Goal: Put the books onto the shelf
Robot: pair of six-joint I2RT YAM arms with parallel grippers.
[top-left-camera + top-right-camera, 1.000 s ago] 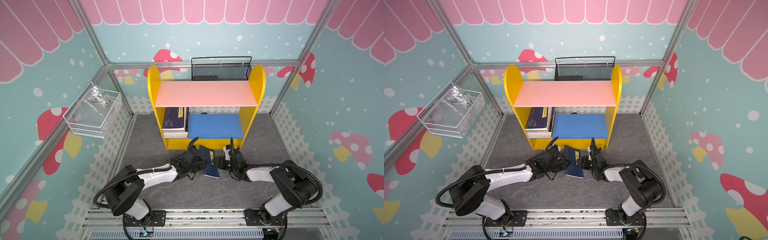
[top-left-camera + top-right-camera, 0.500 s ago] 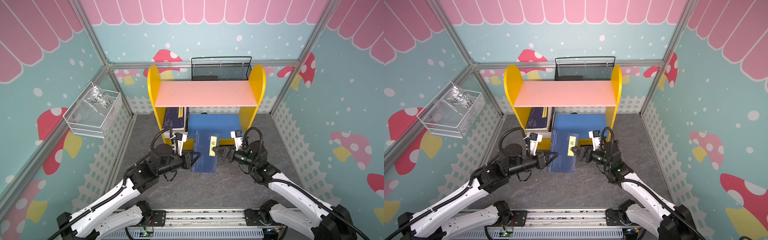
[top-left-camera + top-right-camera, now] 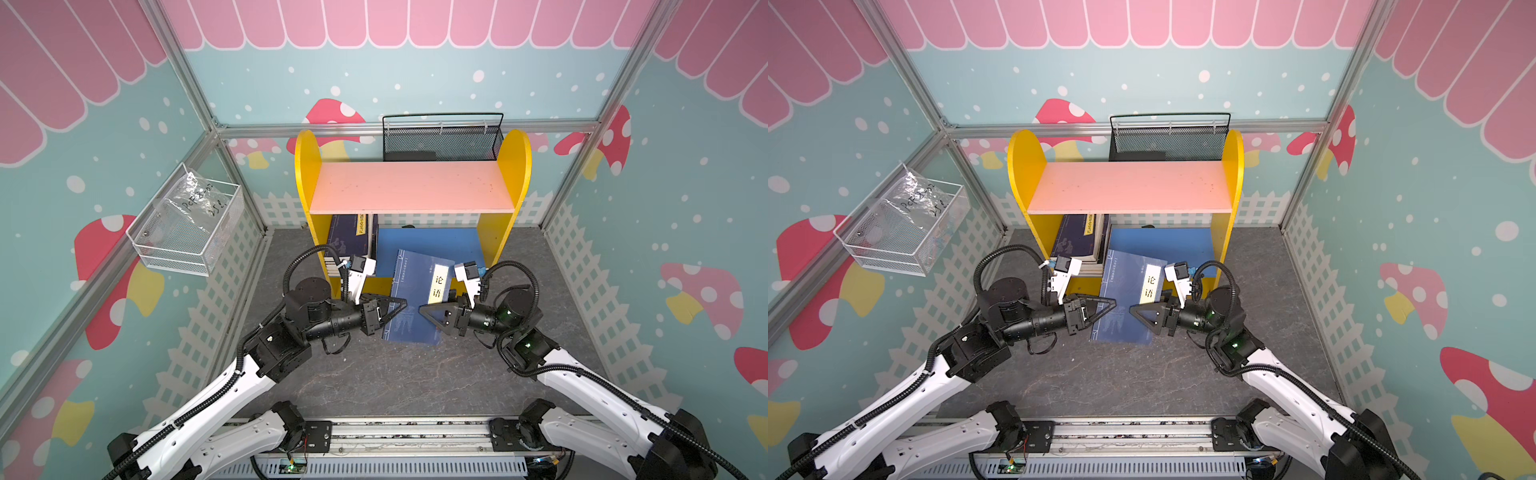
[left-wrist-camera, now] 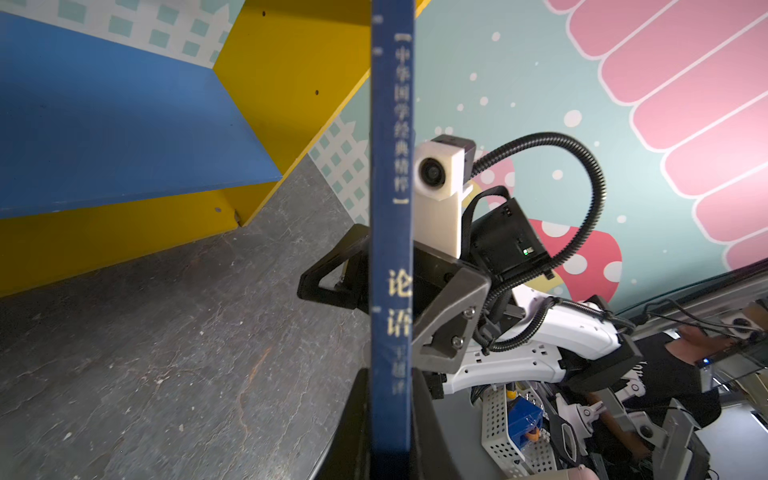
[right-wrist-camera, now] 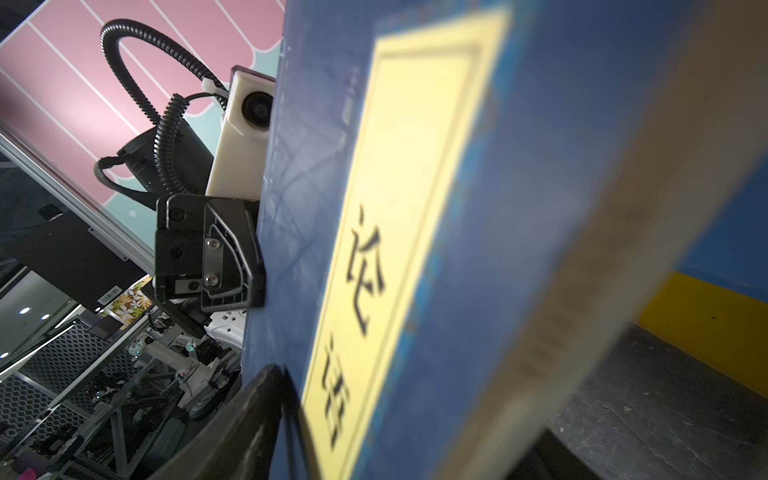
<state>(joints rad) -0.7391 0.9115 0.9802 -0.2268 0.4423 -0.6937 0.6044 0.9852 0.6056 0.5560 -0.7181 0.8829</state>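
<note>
Pinching navy book point(image 3: 415, 286): left gripper point(image 3: 399, 308) (clamped tight); right gripper point(image 3: 430, 319) agape, straddling it.

Both top views overhead, facing shelf point(image 3: 411, 195), wrist views close, sharing book point(image 4: 390, 249)

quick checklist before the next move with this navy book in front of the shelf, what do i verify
1. Hold: left gripper shut on the navy book at its spine edge: ok.
2. Second hold: right gripper clamped on the book: not ok, its jaws stand open around the opposite edge.
3. Room on the blue lower board beside the stacked books: ok.
4. Book square to the shelf: not ok, it sits skewed in both top views.
5. Clearance over the yellow front lip: cannot tell.
</note>
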